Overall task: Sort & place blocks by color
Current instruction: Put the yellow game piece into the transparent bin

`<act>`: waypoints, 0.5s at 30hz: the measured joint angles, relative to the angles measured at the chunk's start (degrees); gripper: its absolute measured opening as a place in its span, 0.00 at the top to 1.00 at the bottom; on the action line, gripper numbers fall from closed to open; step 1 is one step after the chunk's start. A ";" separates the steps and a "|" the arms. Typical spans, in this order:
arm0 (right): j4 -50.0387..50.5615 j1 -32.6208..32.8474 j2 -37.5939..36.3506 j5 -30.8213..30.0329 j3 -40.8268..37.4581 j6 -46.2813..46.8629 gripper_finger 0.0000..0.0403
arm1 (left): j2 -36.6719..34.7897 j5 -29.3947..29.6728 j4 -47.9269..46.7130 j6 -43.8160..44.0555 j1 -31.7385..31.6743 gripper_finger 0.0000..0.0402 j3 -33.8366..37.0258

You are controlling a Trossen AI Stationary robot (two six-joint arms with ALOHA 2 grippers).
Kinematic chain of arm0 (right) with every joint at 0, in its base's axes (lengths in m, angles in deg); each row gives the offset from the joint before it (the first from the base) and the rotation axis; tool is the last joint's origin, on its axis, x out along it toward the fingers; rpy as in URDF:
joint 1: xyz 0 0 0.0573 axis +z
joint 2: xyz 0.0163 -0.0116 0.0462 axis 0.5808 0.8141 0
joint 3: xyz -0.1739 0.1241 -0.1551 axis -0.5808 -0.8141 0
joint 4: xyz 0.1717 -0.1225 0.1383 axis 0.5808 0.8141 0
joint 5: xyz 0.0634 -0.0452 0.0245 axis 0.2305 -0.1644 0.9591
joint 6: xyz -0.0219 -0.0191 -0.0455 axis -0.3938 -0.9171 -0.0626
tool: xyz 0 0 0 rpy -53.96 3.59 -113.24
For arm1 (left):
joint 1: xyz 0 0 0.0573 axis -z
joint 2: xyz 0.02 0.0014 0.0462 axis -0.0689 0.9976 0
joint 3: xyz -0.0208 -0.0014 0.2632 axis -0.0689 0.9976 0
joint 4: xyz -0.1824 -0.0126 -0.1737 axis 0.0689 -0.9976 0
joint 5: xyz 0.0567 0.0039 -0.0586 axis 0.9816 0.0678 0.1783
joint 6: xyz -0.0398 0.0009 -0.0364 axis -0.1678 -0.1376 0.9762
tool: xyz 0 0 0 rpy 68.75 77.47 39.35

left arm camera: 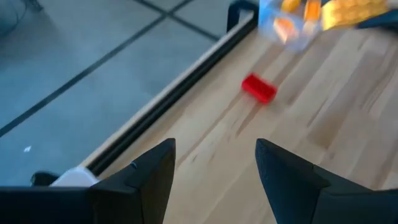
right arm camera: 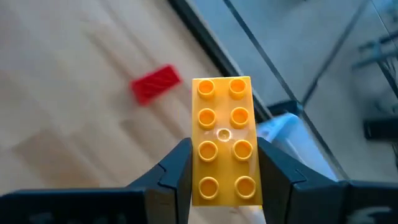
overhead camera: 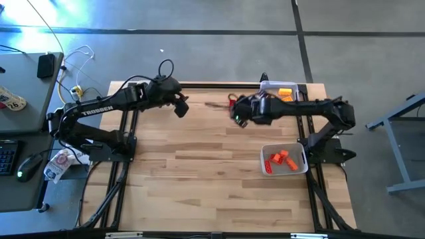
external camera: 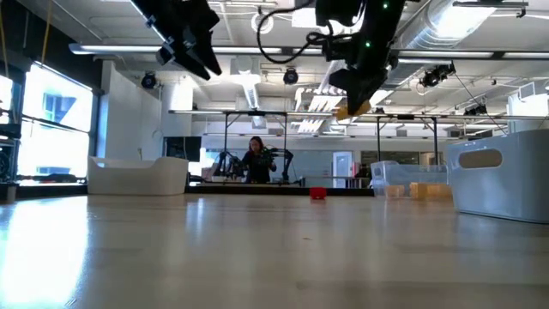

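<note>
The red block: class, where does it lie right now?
In the high view, the red block lies on the table's far edge, between both grippers, just beside the right gripper.

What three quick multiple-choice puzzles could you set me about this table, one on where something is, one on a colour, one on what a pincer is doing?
1. Where is the lone red brick?
A. in the tray of orange bricks
B. on the bare wood near the table's far edge
C. in the left pincer

2. What colour is the brick in the right pincer?
A. yellow
B. blue
C. green

3. How is the left pincer?
A. shut on a brick
B. pressed flat on the table
C. open and empty, above the table

Answers:
1 B: the high view and both wrist views show it lying alone on the wood by the edge rail.
2 A: the right wrist view shows a yellow eight-stud brick between the fingers.
3 C: the left wrist view shows its fingers apart with nothing between them.
</note>
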 joint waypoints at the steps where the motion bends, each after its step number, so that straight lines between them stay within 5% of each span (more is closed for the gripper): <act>1: 0.57 -1.50 -0.39 0.09 0.00 -0.18 0.72 | 0.00 -0.22 1.24 0.00 0.00 0.48 0.00; 8: 5.02 -11.48 -1.61 0.92 0.00 -0.20 0.72 | 0.00 -1.29 6.94 1.44 0.00 0.48 0.00; 15: 6.06 -22.07 -1.67 8.74 0.00 -1.15 0.72 | 0.00 -2.75 9.51 4.55 -0.02 0.48 0.00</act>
